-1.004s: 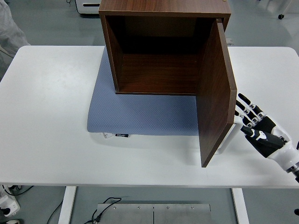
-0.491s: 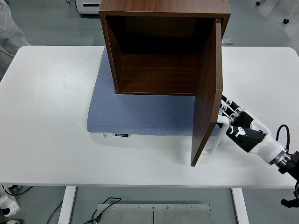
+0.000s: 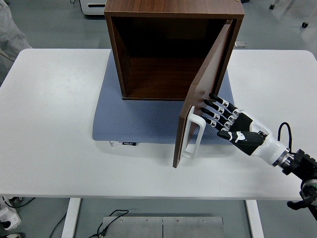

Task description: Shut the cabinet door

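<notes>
A dark brown wooden cabinet [image 3: 173,12] stands on a blue-grey mat [image 3: 138,119] at the table's far middle, its inside empty. Its door [image 3: 205,91] is hinged at the right and stands about half open, swung out toward the near edge. A white handle [image 3: 190,132] is on the door's outer face near its free edge. My right hand [image 3: 220,116] is open, fingers spread, fingertips [image 3: 208,104] against the door's outer face just right of the handle. The left arm is out of view.
The white table [image 3: 49,124] spreads wide to the left and right of the mat. A person's light sleeve [image 3: 10,37] shows at the top left corner. Cables lie on the floor below the table's near edge.
My right hand has pushed leftward against the door's outer face. The door has swung from wide open to about half open, its free edge moving left.
</notes>
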Controlling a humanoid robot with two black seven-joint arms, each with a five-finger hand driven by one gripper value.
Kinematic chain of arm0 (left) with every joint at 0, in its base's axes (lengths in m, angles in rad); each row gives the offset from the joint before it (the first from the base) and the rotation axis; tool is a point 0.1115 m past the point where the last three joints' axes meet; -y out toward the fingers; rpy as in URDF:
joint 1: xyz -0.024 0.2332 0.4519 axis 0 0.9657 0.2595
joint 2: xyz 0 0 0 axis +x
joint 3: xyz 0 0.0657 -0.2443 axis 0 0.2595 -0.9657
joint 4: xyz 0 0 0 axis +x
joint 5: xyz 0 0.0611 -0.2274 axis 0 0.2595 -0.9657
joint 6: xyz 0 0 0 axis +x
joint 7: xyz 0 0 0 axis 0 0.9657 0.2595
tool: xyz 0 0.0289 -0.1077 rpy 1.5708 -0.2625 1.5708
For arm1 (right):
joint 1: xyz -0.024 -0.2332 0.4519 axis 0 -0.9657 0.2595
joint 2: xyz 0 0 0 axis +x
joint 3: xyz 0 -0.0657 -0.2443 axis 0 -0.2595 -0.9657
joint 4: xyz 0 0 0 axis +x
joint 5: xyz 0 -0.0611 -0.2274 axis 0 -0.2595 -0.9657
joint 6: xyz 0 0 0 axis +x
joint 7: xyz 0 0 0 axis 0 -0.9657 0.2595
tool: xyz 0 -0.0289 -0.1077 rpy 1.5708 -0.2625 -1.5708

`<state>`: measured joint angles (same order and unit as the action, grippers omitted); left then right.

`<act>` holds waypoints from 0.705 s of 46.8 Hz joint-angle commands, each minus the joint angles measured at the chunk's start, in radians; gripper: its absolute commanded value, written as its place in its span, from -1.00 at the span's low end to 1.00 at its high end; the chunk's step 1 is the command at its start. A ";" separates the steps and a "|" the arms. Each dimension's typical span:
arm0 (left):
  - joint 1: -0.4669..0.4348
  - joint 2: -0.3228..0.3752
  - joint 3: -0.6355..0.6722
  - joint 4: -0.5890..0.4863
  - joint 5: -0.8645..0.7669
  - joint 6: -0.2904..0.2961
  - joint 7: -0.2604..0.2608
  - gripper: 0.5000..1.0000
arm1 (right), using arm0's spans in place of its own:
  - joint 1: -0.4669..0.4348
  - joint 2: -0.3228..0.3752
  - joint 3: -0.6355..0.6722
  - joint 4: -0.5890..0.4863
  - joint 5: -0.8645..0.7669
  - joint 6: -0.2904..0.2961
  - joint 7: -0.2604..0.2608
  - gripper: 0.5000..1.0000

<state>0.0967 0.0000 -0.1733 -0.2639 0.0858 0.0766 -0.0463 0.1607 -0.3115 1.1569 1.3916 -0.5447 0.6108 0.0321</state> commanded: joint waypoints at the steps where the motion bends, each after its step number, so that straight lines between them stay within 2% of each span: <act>1: 0.000 0.000 0.000 -0.001 0.000 0.000 0.000 1.00 | 0.025 0.002 -0.023 -0.014 0.000 0.000 0.000 1.00; 33: -0.005 0.000 0.000 -0.001 0.002 0.000 0.000 1.00 | 0.177 0.032 -0.167 -0.112 0.003 0.000 -0.006 1.00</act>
<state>0.0941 0.0000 -0.1733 -0.2655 0.0875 0.0768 -0.0458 0.3214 -0.2791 0.9980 1.2861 -0.5420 0.6108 0.0260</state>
